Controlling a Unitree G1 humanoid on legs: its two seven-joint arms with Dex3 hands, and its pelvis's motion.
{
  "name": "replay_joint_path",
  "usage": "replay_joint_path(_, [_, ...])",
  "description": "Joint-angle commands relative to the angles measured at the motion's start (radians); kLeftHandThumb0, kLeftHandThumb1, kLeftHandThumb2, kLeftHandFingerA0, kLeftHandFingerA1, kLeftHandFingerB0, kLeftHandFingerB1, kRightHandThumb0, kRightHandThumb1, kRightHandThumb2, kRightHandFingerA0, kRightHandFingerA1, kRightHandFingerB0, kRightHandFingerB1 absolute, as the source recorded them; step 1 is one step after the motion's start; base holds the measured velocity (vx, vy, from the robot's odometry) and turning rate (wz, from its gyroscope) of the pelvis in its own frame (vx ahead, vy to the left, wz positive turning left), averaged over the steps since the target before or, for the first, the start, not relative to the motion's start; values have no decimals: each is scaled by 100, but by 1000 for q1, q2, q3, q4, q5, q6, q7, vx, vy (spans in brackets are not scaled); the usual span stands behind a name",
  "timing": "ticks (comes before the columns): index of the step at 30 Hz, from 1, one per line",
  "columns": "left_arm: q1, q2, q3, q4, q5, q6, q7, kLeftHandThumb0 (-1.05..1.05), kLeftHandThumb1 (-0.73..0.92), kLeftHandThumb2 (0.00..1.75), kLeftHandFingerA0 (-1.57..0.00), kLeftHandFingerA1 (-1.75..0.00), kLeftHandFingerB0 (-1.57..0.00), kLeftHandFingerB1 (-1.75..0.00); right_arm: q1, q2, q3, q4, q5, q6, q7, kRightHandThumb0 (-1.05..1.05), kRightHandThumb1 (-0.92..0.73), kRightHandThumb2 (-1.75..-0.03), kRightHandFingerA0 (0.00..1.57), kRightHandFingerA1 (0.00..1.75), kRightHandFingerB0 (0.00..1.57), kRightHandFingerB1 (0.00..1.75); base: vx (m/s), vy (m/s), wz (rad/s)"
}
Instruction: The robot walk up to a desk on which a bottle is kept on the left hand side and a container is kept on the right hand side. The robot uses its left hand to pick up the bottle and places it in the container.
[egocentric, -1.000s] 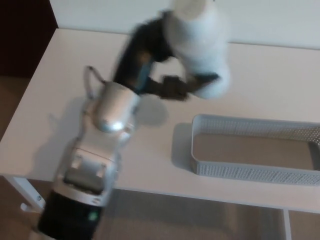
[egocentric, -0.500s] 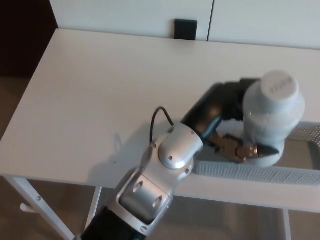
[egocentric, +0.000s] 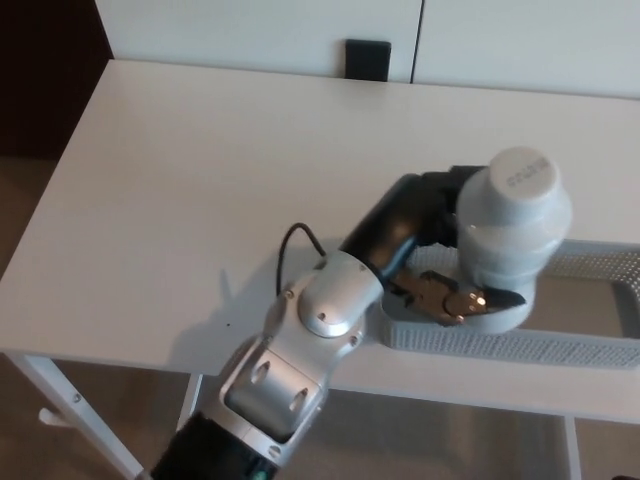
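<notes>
Left robot hand (egocentric: 440, 255) grips white bottle (egocentric: 508, 240) | bottle upright over left end of basket (egocentric: 590, 350) | white tabletop (egocentric: 200, 200)

A white desk (egocentric: 200, 190) fills most of the view, its top plain and evenly lit. Behind its far edge stands a white wall (egocentric: 250, 30) with a thin vertical seam and a small black plate (egocentric: 367, 59) just above the desk's edge. A dark area lies at the far left corner. Beneath the near edge, white legs (egocentric: 70, 410) stand on a brownish floor (egocentric: 420, 440).
</notes>
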Motion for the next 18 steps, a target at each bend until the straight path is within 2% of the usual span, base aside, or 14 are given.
replay_joint_path(1, [-9,18,27,7,4,-15,-14,-22,67,86,-120,-113,-94,-110,-5,-9,-7,14,-4,-19,0,-60,-46,-55,77,53,82,47,0,0,0])
replay_joint_path(2, [-11,17,31,4,5,-12,-16,-22,67,86,-120,-113,-94,-110,-4,-9,-7,12,-2,-18,0,-60,-46,-55,77,53,82,47,0,0,0])
replay_joint_path(3, [-17,22,31,-6,14,-9,-15,-25,70,87,-120,-110,-92,-113,8,-10,-4,-14,0,-4,-1,-57,-48,-56,73,53,75,47,0,0,0])
replay_joint_path(5, [-25,24,34,-10,19,-8,-14,-24,70,85,-120,-109,-90,-111,8,-11,-4,-9,2,-7,5,-57,-48,-56,74,53,76,47,0,0,0])
replay_joint_path(6, [-31,24,36,-7,20,-17,-15,-21,57,109,-118,-113,-93,-102,4,-13,-4,2,-1,-11,6,-59,-48,-56,76,52,77,46,0,0,0])
replay_joint_path(9, [-40,23,42,-3,19,-31,-18,-22,57,109,-118,-113,-93,-103,0,-17,-1,15,-11,-20,9,-60,-47,-56,75,53,77,46,0,0,0])
replay_joint_path(10, [-43,21,43,-3,18,-28,-18,-23,57,109,-119,-114,-93,-103,-1,-16,-1,16,-9,-18,8,-59,-47,-55,76,53,80,47,0,0,0])
replay_joint_path(11, [-45,15,45,-4,17,-21,-16,-26,68,86,-112,-119,-88,-114,2,-16,0,7,-9,-15,7,-59,-48,-56,76,53,79,46,0,0,0])
replay_joint_path(14, [-45,11,46,-2,16,-20,-15,-26,68,85,-111,-118,-89,-113,3,-17,1,5,-10,-15,7,-60,-48,-56,75,53,78,46,0,0,0])
replay_joint_path(15, [-43,8,45,-5,16,-11,-14,-27,69,84,-116,-111,-94,-105,4,-18,3,6,-13,-16,6,-60,-48,-56,76,53,78,46,0,0,0])
replay_joint_path(18, [-33,0,41,-7,20,-4,-7,-26,69,83,-120,-108,-95,-105,4,-19,4,5,-15,-10,3,-61,-47,-55,73,53,79,47,0,0,0])
